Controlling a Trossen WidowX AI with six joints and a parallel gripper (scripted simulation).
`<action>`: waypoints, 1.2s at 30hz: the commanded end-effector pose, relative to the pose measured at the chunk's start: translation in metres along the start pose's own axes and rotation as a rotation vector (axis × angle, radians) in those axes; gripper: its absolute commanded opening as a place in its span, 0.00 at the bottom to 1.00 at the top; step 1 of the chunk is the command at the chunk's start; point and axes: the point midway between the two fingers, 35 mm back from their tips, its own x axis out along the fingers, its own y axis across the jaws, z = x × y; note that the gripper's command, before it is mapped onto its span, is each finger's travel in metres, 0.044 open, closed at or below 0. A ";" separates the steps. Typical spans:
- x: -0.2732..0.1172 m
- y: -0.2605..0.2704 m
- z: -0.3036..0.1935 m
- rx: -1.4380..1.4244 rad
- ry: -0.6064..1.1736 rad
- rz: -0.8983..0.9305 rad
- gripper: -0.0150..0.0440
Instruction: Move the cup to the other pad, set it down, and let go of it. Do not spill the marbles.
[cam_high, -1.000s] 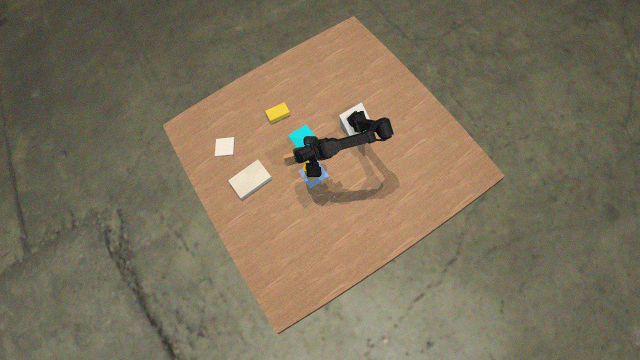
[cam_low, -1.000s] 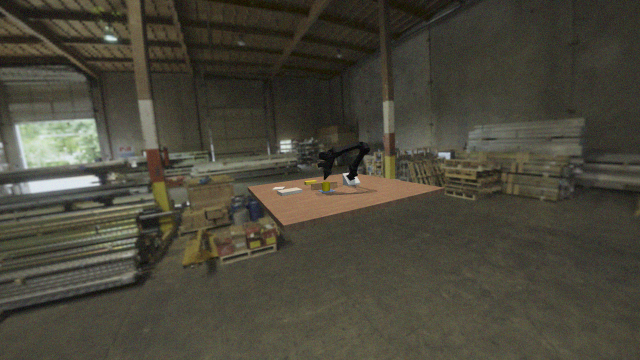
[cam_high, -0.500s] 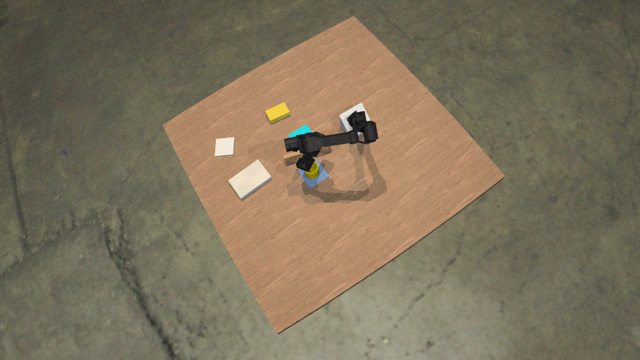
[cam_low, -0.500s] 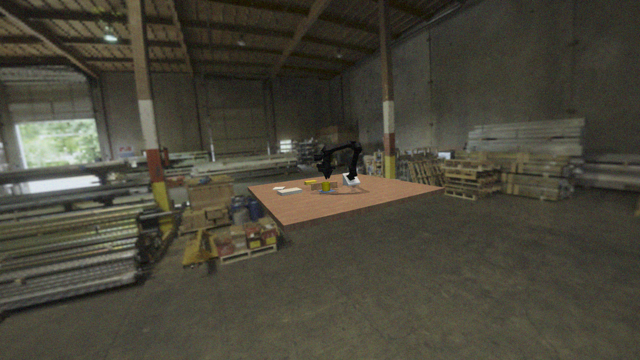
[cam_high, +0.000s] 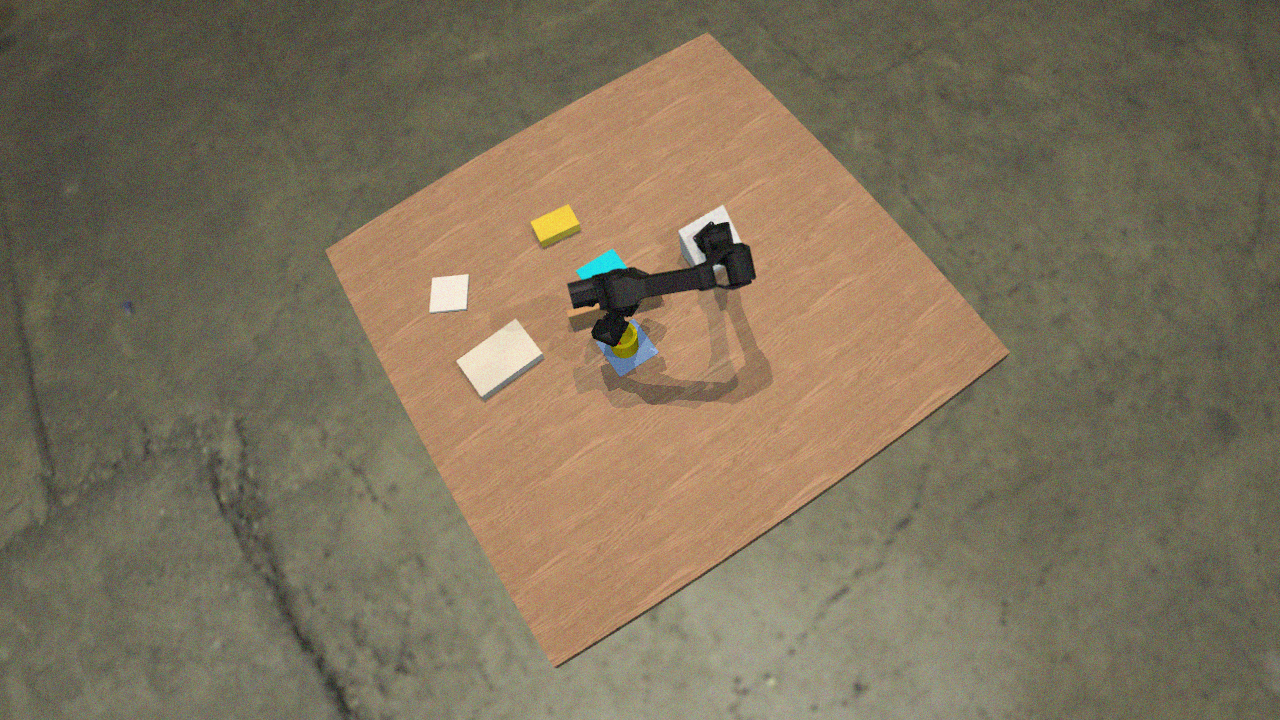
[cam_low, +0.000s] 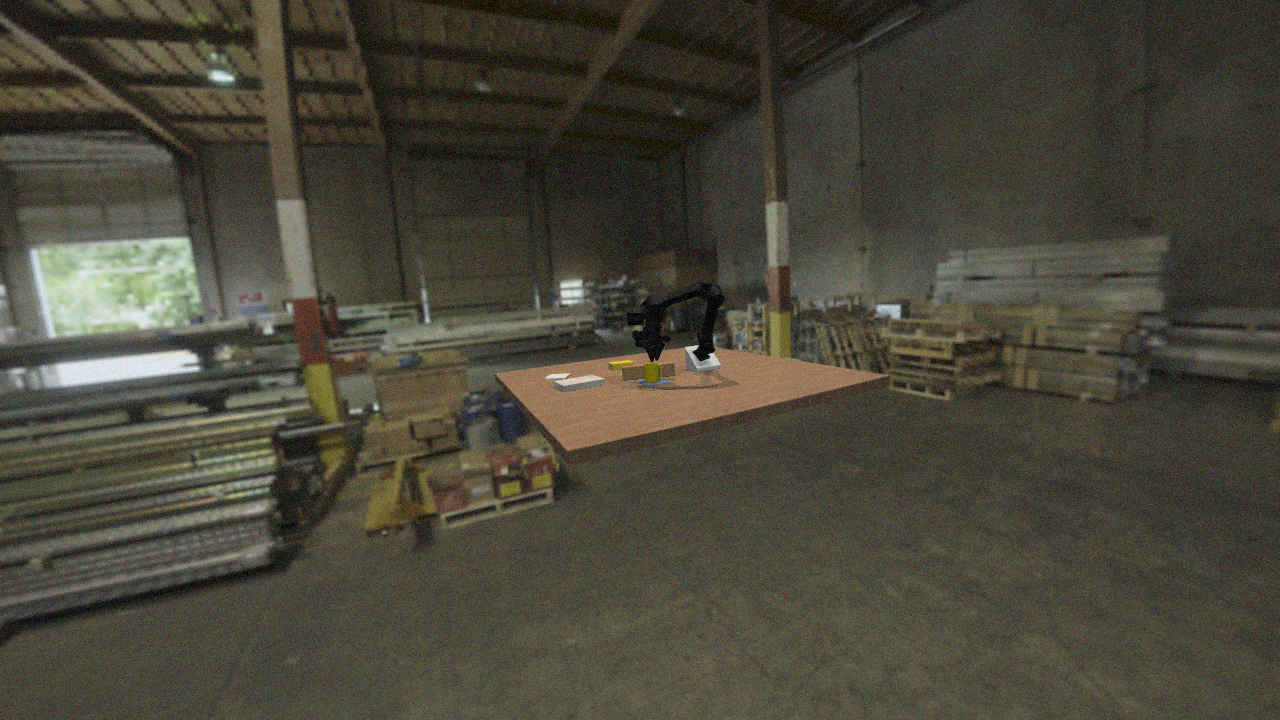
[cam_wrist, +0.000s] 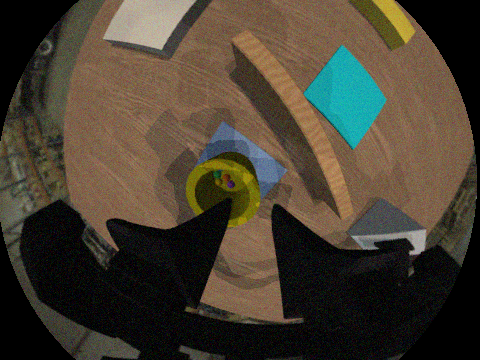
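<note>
I am hovering my gripper (cam_wrist: 252, 206) over the cup (cam_wrist: 200, 196), jaws partly parted and grasping nothing. The cup is standing upright on the blue pad (cam_wrist: 268, 168) near the middle of the bench (cam_high: 716, 465), marbles (cam_wrist: 226, 179) sitting inside. A plank (cam_wrist: 294, 120) is lying between it and the cyan pad (cam_wrist: 346, 95).
</note>
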 end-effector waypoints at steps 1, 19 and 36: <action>0.009 -0.001 -0.001 0.008 0.007 -0.001 0.54; 0.038 -0.002 -0.002 0.007 0.009 0.000 0.54; 0.046 -0.001 -0.002 0.000 0.005 0.001 0.50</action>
